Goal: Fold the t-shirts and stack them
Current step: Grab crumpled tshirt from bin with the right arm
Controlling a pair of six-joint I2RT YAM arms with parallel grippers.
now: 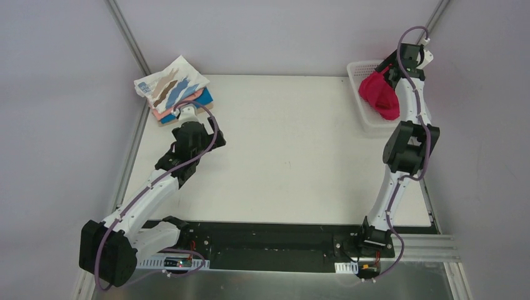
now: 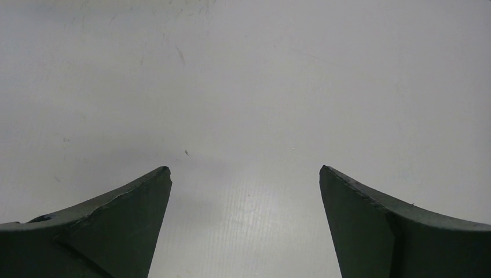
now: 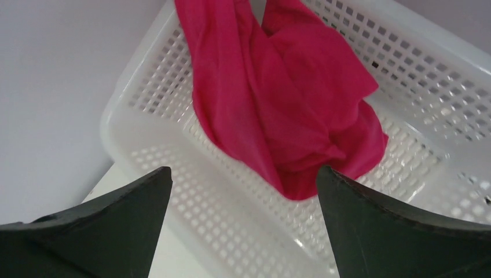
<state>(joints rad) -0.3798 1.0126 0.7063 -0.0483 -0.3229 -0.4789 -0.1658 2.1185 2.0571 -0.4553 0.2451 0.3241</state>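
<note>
Progress: folded stack by left gripper (image 2: 244, 168), outside its jaws. White t-shirt with tan and blue streaks (image 1: 170, 84) on top, salmon and blue t-shirts (image 1: 190, 102) under it. Judged done.
Left to do: crimson-pink t-shirt (image 3: 289, 98), crumpled in white mesh basket (image 3: 124, 145), straight ahead of right gripper (image 3: 243, 171), in line with gap between jaws, not gripped.
Both jaw pairs spread wide, holding nothing; left jaws over bare table (image 2: 243, 87).
No brand or writing readable.
</note>
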